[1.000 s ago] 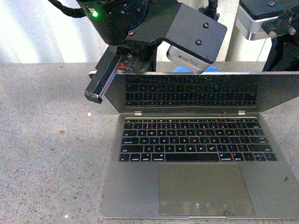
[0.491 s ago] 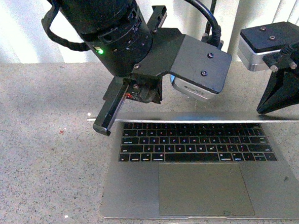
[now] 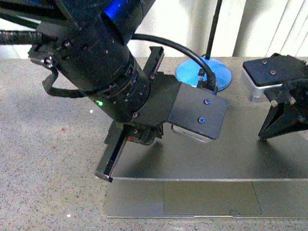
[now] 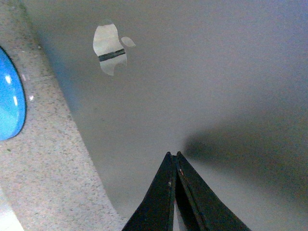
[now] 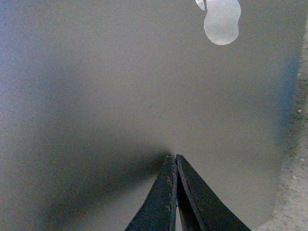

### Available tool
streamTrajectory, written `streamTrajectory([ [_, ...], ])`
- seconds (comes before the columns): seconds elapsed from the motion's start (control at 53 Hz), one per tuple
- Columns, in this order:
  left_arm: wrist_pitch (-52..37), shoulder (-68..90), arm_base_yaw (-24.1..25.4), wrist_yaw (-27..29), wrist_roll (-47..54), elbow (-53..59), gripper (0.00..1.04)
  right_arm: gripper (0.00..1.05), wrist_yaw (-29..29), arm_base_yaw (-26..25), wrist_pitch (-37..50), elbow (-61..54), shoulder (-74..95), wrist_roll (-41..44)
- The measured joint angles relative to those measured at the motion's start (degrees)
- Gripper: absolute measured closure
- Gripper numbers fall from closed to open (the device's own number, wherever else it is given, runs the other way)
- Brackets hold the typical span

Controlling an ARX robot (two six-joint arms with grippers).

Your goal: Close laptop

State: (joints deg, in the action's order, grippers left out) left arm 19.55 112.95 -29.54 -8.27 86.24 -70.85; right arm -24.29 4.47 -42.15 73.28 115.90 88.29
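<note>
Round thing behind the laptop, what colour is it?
Bright blue. The round base shows best in the front view, just behind the laptop.

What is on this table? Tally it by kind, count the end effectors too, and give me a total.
laptop: 1
blue round stand base: 1
end effectors: 2, the left end effector and the right end effector, both shut over the lid
Total: 4
</note>
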Motion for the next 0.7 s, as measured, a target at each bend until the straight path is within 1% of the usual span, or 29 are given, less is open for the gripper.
streamTrajectory([
  [0.34,-3.5,2.6,-0.6,-1.2,-1.5,4.2,1.01,1.02,-1.3,0.8,5.4,-5.7,3.6,-1.1],
  [0.698,-4.3,3.6,-0.9,-1.5,-2.0,5.9,1.01,1.02,-1.7,0.9,6.3,-6.4,3.9,-1.4],
])
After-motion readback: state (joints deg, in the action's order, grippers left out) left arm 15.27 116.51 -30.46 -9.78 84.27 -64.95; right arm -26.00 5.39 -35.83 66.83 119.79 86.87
